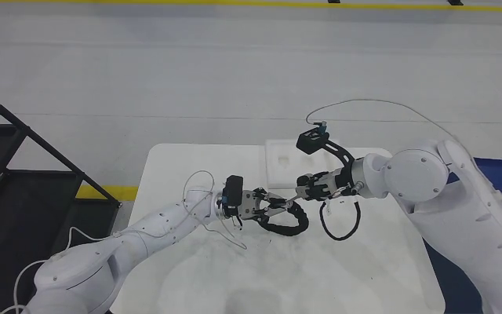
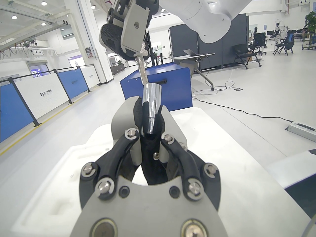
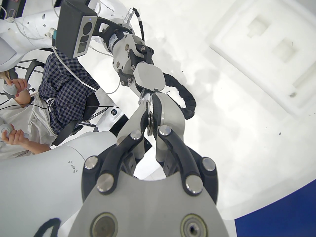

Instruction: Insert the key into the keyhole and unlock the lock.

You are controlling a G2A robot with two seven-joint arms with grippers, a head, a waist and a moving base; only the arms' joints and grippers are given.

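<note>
Two grippers meet above the middle of the white table (image 1: 259, 275), and we see each clenched on its own part. Coming from the near left, the left gripper (image 2: 150, 111) grasps the cable lock (image 2: 151, 97) by its chrome cylinder. Its fingers press against the lower half of the barrel, while the upper end stands free and points at the other arm. The lock's black sheathed cable (image 1: 292, 228) loops out to the near right of that gripper.

From the right, the right gripper (image 3: 149, 101) pinches the key (image 2: 141, 72) by its round head, with the blade sticking out past the fingertips. The blade tilts slightly and its tip meets the free end face of the cylinder, at the keyhole; we cannot tell how deep it sits. Both lock and key are held off the table, between the two arms.

A white foam tray (image 1: 286, 161) with moulded recesses lies at the far edge of the table, beyond the grippers. A thin black cord (image 1: 341, 224) dangles in a loop below the right wrist.
</note>
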